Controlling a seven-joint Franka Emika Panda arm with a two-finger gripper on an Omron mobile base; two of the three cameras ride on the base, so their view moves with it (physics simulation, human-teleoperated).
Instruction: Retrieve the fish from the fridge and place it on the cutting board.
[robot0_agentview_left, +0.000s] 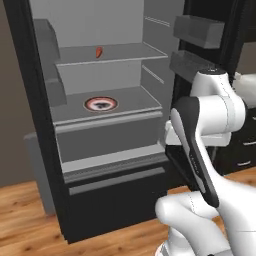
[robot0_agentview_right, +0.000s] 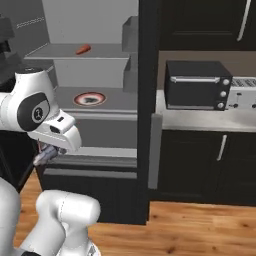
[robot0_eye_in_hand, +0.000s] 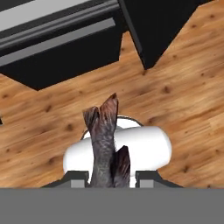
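The fish (robot0_eye_in_hand: 104, 144), dark grey-silver, sticks up tail first between my fingertips in the hand view, over the wooden floor. My gripper (robot0_eye_in_hand: 109, 179) is shut on it. In the right base view the gripper (robot0_agentview_right: 46, 153) hangs low in front of the fridge (robot0_agentview_right: 107, 117), with the grey fish (robot0_agentview_right: 40, 159) poking out to the left. The fridge (robot0_agentview_left: 107, 75) stands open, its grey shelves showing. The cutting board is out of view.
An orange-rimmed plate (robot0_agentview_left: 101, 104) sits on the middle shelf and a small orange-red item (robot0_agentview_left: 99, 52) on the shelf above. Door bins (robot0_agentview_left: 197, 31) hang on the open door at right. A black toaster oven (robot0_agentview_right: 197, 85) stands on the counter (robot0_agentview_right: 200, 120) right of the fridge.
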